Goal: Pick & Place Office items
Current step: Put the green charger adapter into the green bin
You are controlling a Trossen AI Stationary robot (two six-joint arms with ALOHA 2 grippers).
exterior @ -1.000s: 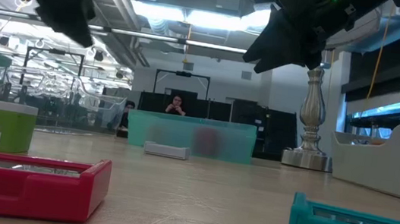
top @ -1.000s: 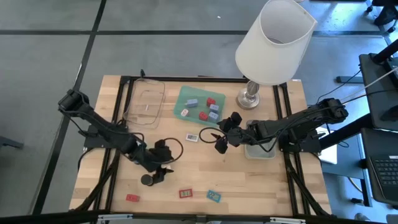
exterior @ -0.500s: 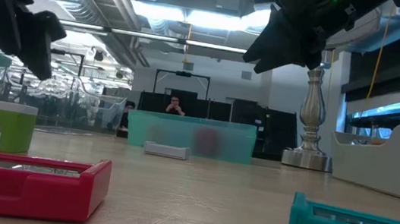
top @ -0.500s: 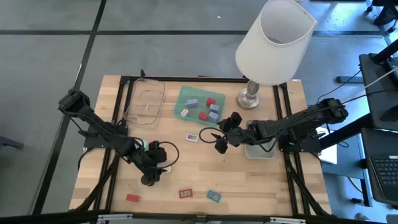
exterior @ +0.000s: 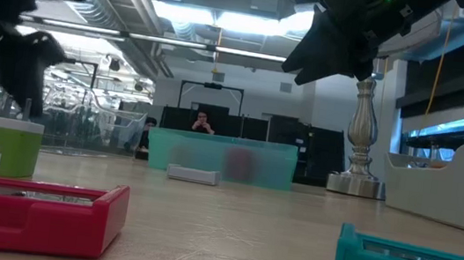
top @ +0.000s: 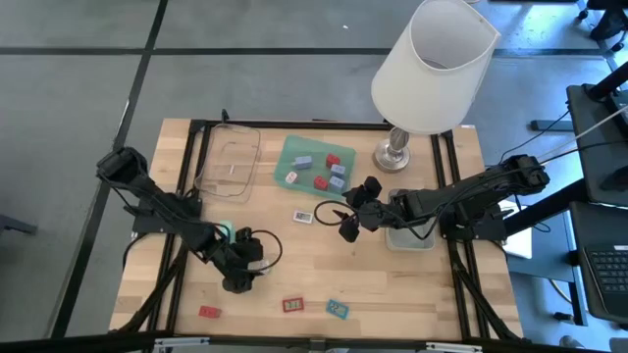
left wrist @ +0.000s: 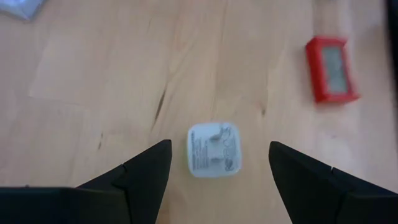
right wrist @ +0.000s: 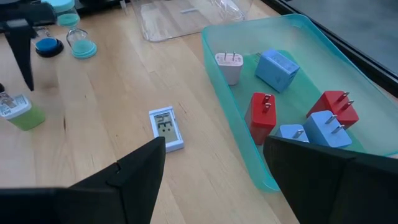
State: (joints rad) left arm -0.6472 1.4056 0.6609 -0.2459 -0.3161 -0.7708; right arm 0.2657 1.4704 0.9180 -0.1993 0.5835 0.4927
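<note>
My left gripper hangs open over the near-left table, pointing down. One finger stands on each side of a white plug block that lies flat, prongs up, untouched. A flat red rectangle lies beside it. My right gripper waits open mid-table, above a white flat piece. The green tray holds red, blue and white blocks. A green block stands upright on the left.
The big white-shaded lamp stands at the far right. A clear tray sits far left and a grey tray lies under the right arm. Flat red, red and teal pieces line the near edge.
My left gripper has come down and shifted a little toward the table's left and near edges, ending low over the white plug block. My right arm has kept still.
</note>
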